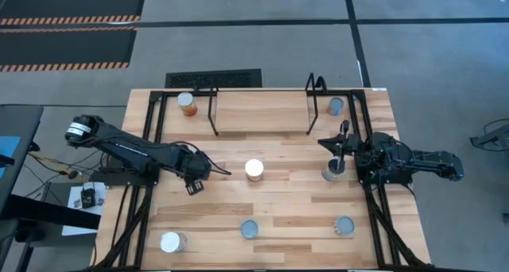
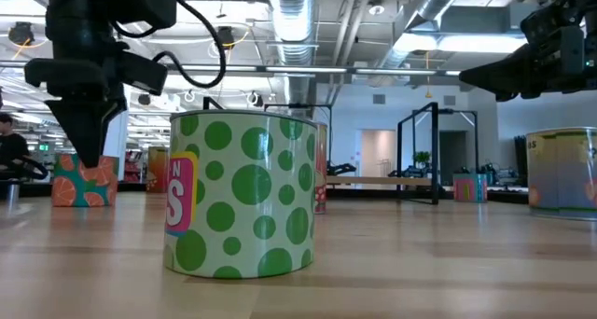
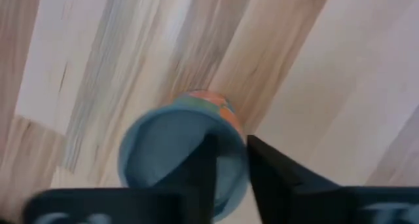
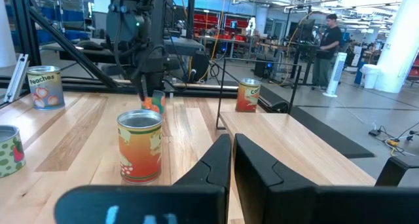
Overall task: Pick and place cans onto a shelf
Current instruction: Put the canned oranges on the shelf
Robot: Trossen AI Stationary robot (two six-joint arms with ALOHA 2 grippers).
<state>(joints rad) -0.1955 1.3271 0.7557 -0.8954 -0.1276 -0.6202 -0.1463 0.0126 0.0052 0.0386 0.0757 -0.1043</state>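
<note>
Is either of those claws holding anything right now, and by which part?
The right gripper holds nothing. The left gripper hangs right at the rim of a blue-topped can; whether it grips it cannot be told.

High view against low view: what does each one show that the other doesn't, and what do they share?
Only the high view shows the can tops and where the left gripper and right gripper sit over the table. Only the low view shows label sides, such as the green-dotted can up close, and the room behind. Both show cans standing upright on the wood.
</note>
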